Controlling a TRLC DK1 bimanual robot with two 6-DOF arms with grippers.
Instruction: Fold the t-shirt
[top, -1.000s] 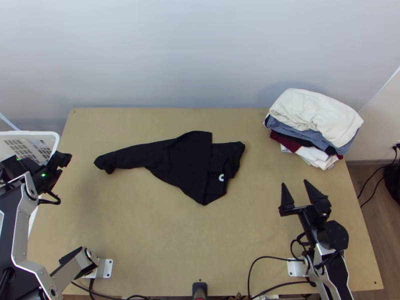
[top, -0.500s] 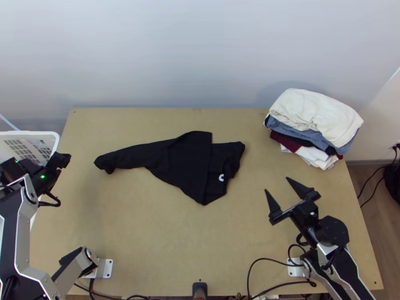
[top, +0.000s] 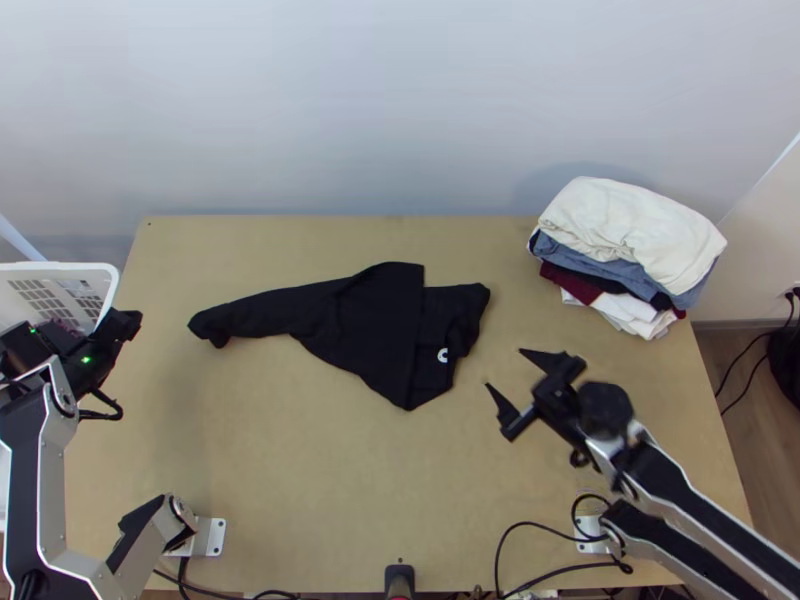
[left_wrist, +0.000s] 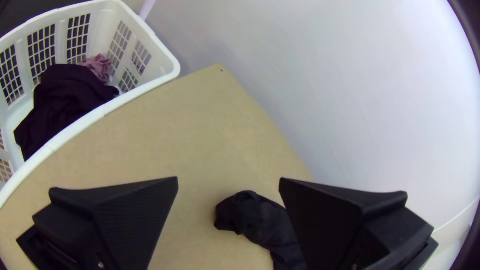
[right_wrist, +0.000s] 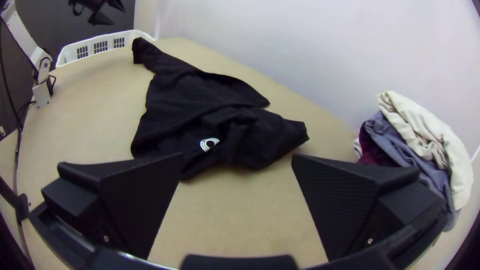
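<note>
While the black t-shirt (top: 370, 330) lies around the middle of the light wooden table (top: 300, 480), partly doubled over itself and rumpled, 1 long narrow end (top: 225, 318) stretches toward the left side and a small white mark (top: 443, 355) faces up near the opposite end. The right gripper (top: 505, 368) is near the t-shirt on its right side, touching none of it, with its 2 flat black fingers spread wide and nothing between them. The left gripper (top: 125, 322) is at the table's left edge, beside the white basket (top: 95, 267), its 2 fingers also well apart and holding nothing. Dark cloth (left_wrist: 65, 97) and some pink cloth (left_wrist: 98, 66) lie inside the basket. At the far right corner sits a pile of clothes (top: 630, 235), cream on top, with blue-grey, dark red and white layers beneath.
</note>
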